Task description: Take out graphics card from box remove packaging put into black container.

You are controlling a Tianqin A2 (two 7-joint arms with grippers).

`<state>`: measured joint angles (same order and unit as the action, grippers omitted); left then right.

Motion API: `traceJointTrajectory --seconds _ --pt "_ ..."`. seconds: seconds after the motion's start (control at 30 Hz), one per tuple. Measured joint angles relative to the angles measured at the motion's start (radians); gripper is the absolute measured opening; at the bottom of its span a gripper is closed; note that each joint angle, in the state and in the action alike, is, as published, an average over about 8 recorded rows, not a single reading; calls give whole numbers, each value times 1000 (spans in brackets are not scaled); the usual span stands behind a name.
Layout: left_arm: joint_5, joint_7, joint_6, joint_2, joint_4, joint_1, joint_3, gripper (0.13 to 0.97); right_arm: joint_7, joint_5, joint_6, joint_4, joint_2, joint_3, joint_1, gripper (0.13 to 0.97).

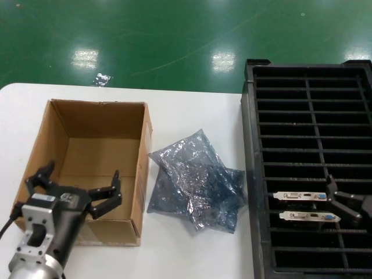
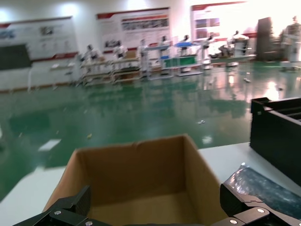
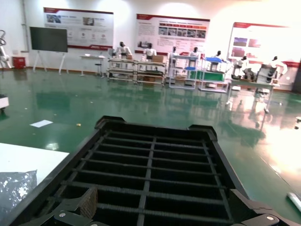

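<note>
The brown cardboard box (image 1: 99, 133) stands at the left of the table, and the floor I can see inside it is bare. My left gripper (image 1: 81, 177) is open and empty over the box's near end. It also shows in the left wrist view (image 2: 155, 209), facing the box (image 2: 141, 174). The silvery packaging bag (image 1: 186, 160) lies between the box and the black container (image 1: 308, 116). Two graphics cards show their silver brackets (image 1: 299, 196) (image 1: 308, 217) in near slots. My right gripper (image 1: 343, 200) is open and empty beside those brackets, and over the container (image 3: 150, 165) in the right wrist view (image 3: 164, 209).
A darker blue-grey bag (image 1: 224, 197) lies under the silvery one. White table (image 1: 192, 110) runs behind and in front of the bags. The table's far edge meets a green floor. The bags show at the edge of the left wrist view (image 2: 263, 183) and the right wrist view (image 3: 14, 188).
</note>
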<state>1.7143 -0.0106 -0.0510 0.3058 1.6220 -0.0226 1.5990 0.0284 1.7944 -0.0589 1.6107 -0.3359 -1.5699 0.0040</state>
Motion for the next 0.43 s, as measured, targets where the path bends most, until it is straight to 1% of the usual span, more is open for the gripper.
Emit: traceJointTrajectory --seconds 0.07,0.17,0.43 --pt "22 3 13 -2 -6 6 0 966 -7 1 15 -3 9 -8 -1 966" --pt "41 5 24 -3 -10 11 1 966 -14 3 28 -5 17 -14 -2 966" --pt "45 6 27 -3 -12 12 1 966 -15 3 31 -6 19 -16 -2 966"
